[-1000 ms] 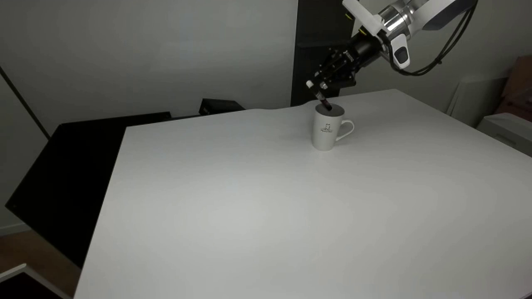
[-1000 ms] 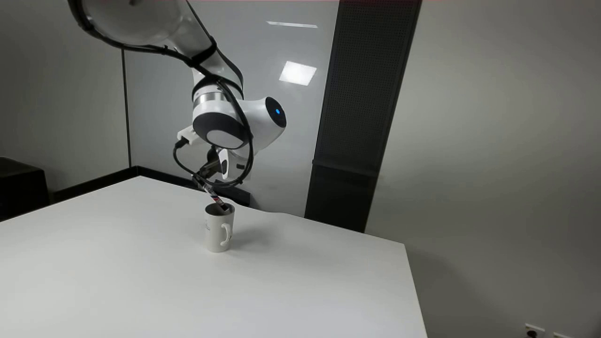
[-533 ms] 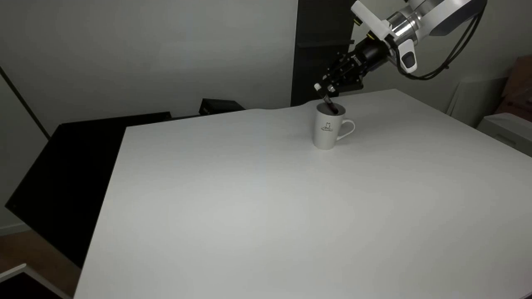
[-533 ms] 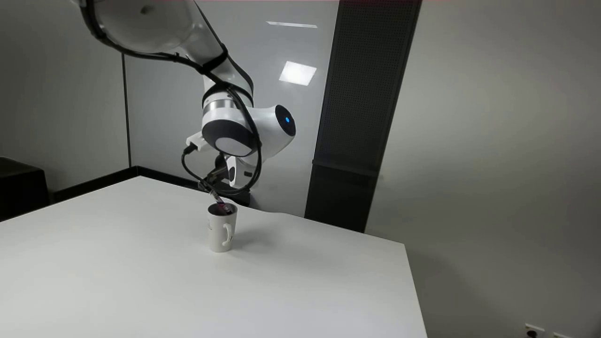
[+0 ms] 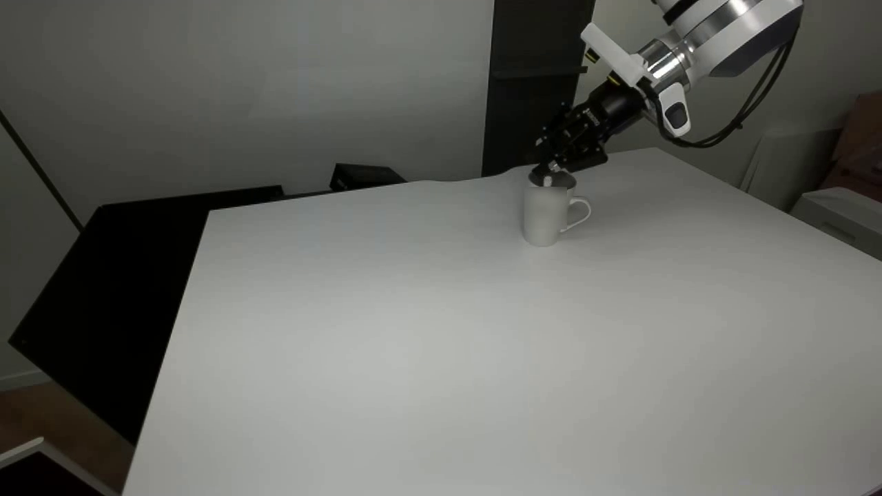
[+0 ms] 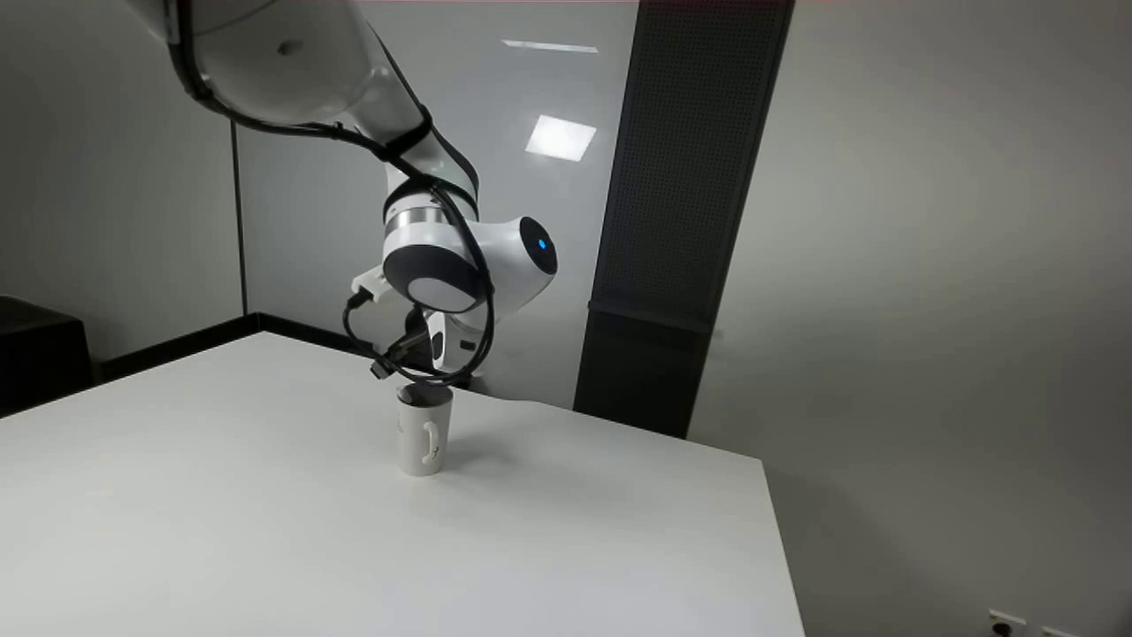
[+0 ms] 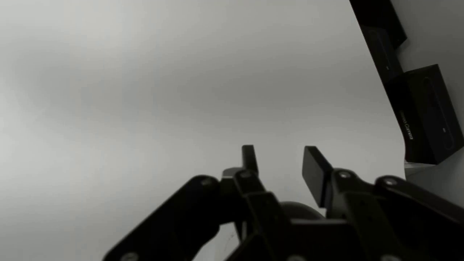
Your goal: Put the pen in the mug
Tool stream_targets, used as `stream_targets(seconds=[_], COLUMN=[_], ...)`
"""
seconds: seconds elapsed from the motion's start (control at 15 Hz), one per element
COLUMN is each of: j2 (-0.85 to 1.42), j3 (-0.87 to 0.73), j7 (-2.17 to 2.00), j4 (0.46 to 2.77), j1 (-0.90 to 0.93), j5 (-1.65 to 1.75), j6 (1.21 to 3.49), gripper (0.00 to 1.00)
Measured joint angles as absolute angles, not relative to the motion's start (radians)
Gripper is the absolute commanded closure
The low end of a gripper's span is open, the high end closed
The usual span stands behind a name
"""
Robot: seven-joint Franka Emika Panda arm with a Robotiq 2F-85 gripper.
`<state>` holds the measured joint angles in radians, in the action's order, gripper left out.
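The white mug stands upright on the table in both exterior views. Its handle and dark opening show. The pen is inside the mug; only its white end shows near the rim in an exterior view, and the rest is hidden by the wall. My gripper is just above and behind the mug's opening. In the wrist view the gripper has its fingers apart with nothing between them. Part of the mug's rim and dark interior shows below the fingers there. The pen is hidden in the wrist view.
The white table carries the mug near its far edge. Black boxes stand beyond the table edge in the wrist view. A dark panel and walls stand behind. The arm's cable loop hangs close above the mug.
The pen was held slanting with its dark end in the mug. It has dropped into the mug, and my gripper has opened and come lower. The mug has shifted slightly right.
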<state>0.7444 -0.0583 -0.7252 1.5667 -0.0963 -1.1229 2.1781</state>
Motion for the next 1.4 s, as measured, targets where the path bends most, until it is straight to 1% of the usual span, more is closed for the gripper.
stream_targets(seconds=[0.2, 0.33, 0.6, 0.8, 1.07, 1.4], j2=[0.73, 0.699, 0.602, 0.534, 0.474, 0.459], j3=[-0.059, -0.062, -0.063, -0.061, -0.05, -0.035], j7=[-0.724, -0.723, -0.723, -0.723, -0.7, -0.558], j4=[1.565, 1.567, 1.594, 1.612, 1.613, 1.591], j1=[-0.067, -0.034, 0.032, 0.063, 0.076, 0.076], j5=[-1.056, -0.963, -0.744, -0.57, -0.375, -0.25], j6=[2.178, 2.176, 2.14, 2.072, 1.907, 1.677], gripper=[0.06, 0.01, 0.0, 0.0, 0.0, 0.0])
